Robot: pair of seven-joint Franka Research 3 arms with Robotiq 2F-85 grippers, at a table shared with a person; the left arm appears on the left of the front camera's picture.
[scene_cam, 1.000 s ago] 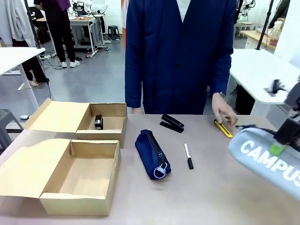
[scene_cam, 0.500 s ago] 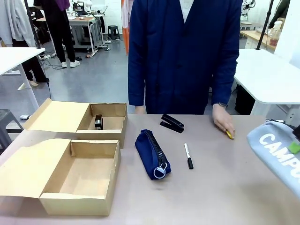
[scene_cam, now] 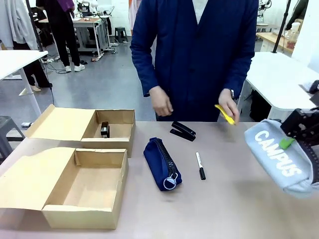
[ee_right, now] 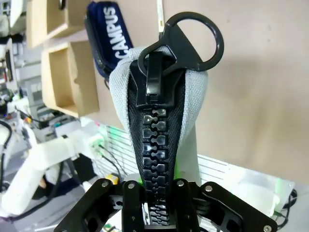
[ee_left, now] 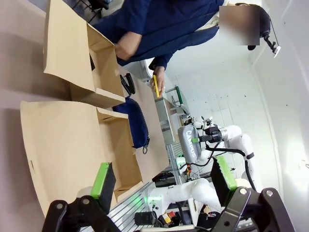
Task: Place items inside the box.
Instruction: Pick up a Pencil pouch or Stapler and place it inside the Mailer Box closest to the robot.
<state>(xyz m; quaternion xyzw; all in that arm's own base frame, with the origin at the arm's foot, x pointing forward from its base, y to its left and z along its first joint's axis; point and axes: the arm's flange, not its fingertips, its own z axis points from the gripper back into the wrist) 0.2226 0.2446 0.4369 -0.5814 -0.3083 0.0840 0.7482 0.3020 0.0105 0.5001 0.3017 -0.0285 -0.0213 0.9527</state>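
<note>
My right gripper [scene_cam: 293,138] is shut on the grey "CAMPUS" pouch [scene_cam: 277,155] and holds it in the air over the table's right side. In the right wrist view the pouch [ee_right: 159,121] rises between the fingers with its black zip facing the camera. The navy pouch [scene_cam: 162,162], a black stapler [scene_cam: 183,131] and the marker pen [scene_cam: 200,166] lie mid-table. The box [scene_cam: 84,188] stands open at the near left, with nothing in it and its lid flap spread leftward. My left gripper [ee_left: 164,178] is held open off to the side, with nothing between its fingers.
A smaller cardboard box [scene_cam: 110,130] behind the box holds another black stapler [scene_cam: 104,129]. The person in a navy coat stands at the far edge, holding a yellow utility knife [scene_cam: 224,113] up in one hand. The other hand [scene_cam: 161,102] is also raised.
The person picked the yellow knife off the table and raised both hands. My right gripper swung the grey pouch right, then back left and a little higher, tilted.
</note>
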